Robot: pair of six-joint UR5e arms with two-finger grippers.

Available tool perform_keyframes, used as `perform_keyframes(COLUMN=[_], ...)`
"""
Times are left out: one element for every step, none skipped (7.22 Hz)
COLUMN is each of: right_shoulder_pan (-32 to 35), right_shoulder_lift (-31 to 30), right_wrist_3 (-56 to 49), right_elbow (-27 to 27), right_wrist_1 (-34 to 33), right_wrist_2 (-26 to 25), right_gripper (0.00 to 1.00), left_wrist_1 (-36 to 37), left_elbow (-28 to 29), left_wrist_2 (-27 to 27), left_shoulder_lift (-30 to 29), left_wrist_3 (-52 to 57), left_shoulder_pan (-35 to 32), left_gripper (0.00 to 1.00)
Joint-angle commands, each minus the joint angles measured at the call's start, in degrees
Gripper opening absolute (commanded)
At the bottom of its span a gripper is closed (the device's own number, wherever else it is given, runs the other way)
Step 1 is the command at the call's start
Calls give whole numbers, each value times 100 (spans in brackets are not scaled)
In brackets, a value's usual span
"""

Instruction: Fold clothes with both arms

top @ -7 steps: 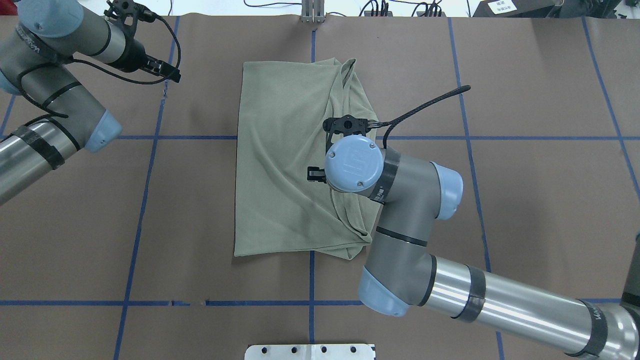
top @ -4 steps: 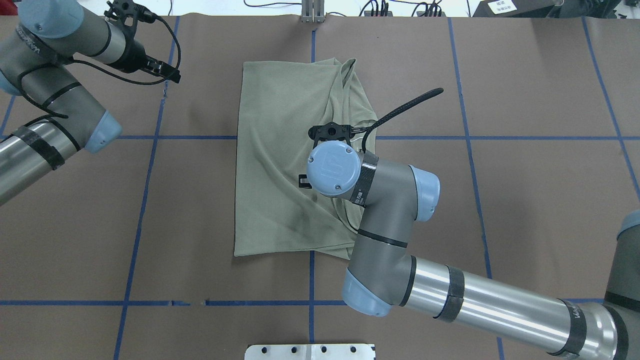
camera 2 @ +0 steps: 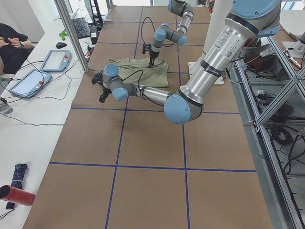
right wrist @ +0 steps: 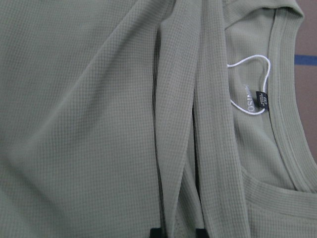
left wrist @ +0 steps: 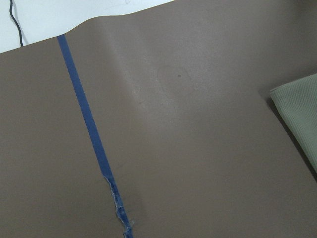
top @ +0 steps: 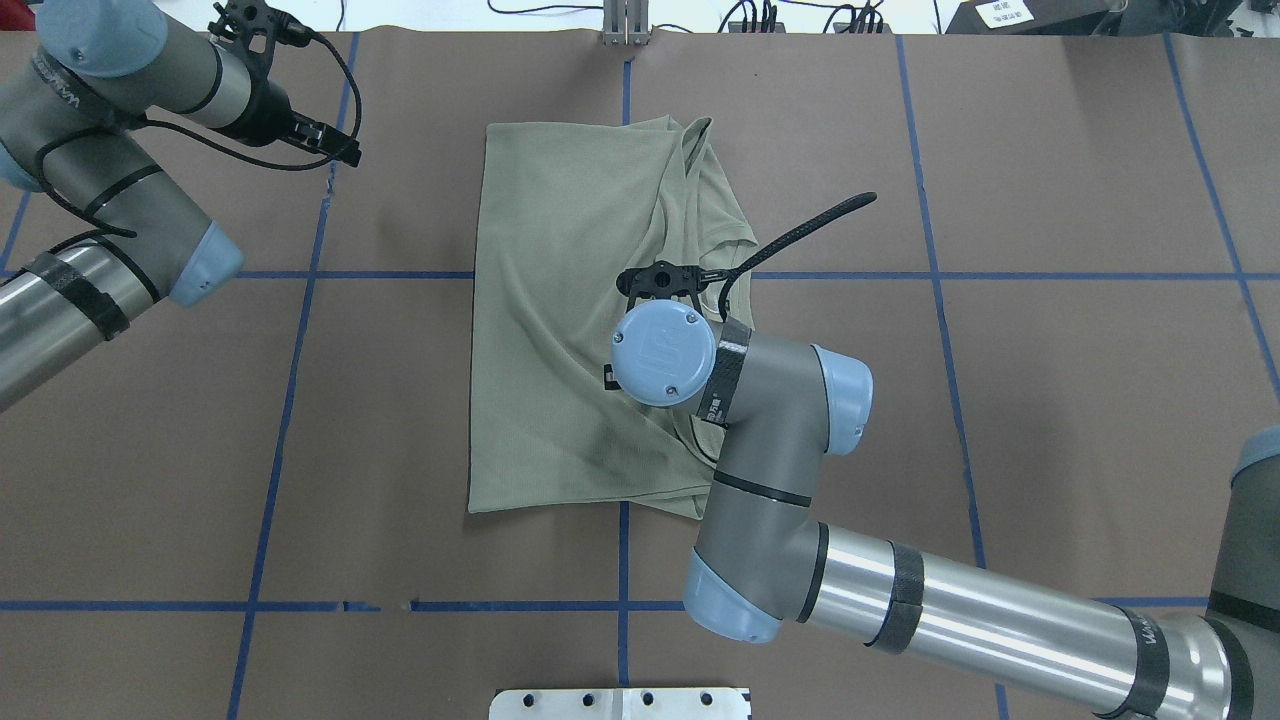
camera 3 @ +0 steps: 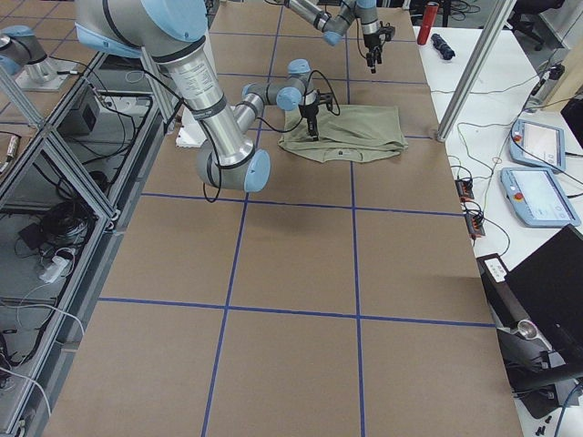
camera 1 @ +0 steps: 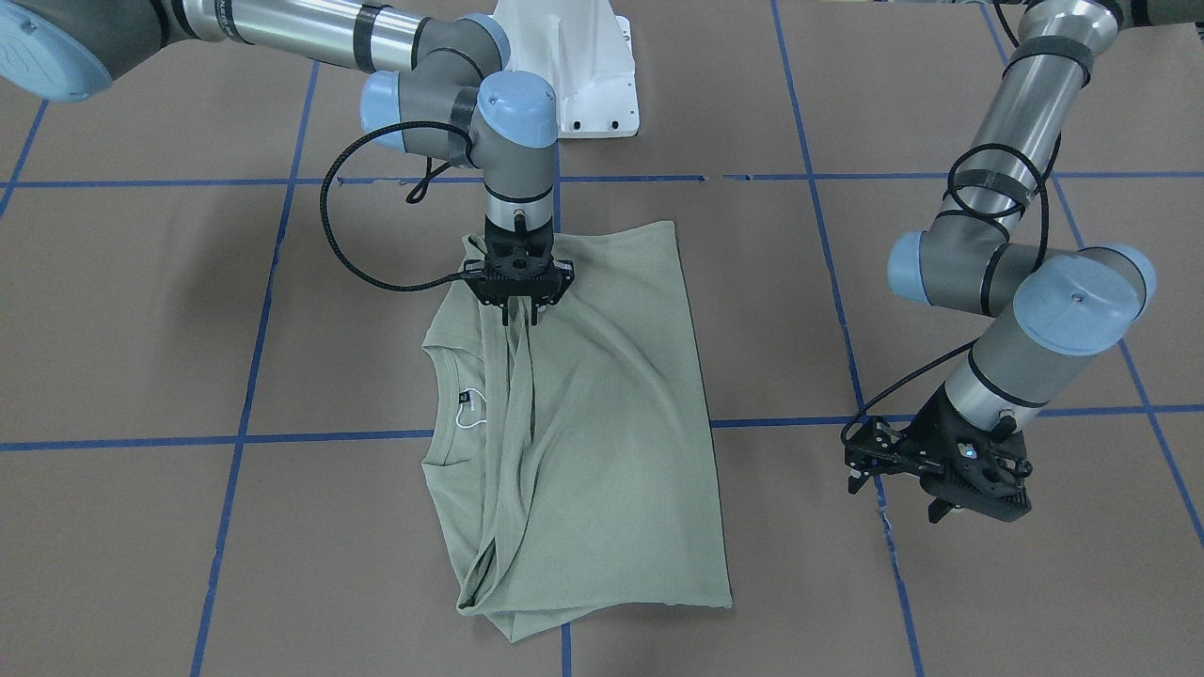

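R pincer closing on 1 shirt (camera 1: 611, 423) fold.

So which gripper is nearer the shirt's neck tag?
Right. The right gripper is closing on a fold of the shirt close to the neck tag; the left gripper hangs clear of the shirt, beyond its opposite edge.

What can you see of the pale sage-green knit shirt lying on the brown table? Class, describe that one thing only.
The pale sage-green shirt is a fine waffle-textured knit. It lies folded into a rough rectangle on the brown table, which is marked with blue tape lines. Its ribbed round neckline points to the robot's right and shows a dark neck tag with a white loop. The black right gripper is closing on a narrow raised band of fabric near the robot-side edge, and creases run from there. Nothing else touches it.
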Motion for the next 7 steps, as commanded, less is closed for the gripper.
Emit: perform_keyframes(right_shoulder_pan=[4, 4, 100, 188, 249, 294, 277], right_shoulder_lift=[-1, -9, -79, -280, -560, -763, -939], right_wrist_3=[0, 8, 0, -9, -122, -210, -203], right_elbow=[-5, 13, 74, 275, 564, 749, 829], right_wrist_1=[2, -7, -16, -16, -16, -16, -16], right_wrist_2=[-10, -10, 25, 51, 60, 52, 17], right_gripper=[0, 0, 0, 0, 0, 0, 0], left_wrist_1=[0, 9, 0, 0, 0, 0, 0], left_elbow=[0, 0, 0, 0, 0, 0, -9], left_wrist_2=[0, 0, 0, 0, 0, 0, 0], left_shoulder_lift=[-4, 5, 5, 5, -4, 5, 5], left_wrist_3=[0, 0, 0, 0, 0, -9, -26], left_shoulder_pan=[9, 9, 9, 9, 9, 9, 9], left_gripper=[100, 100, 100, 100, 100, 100, 100])
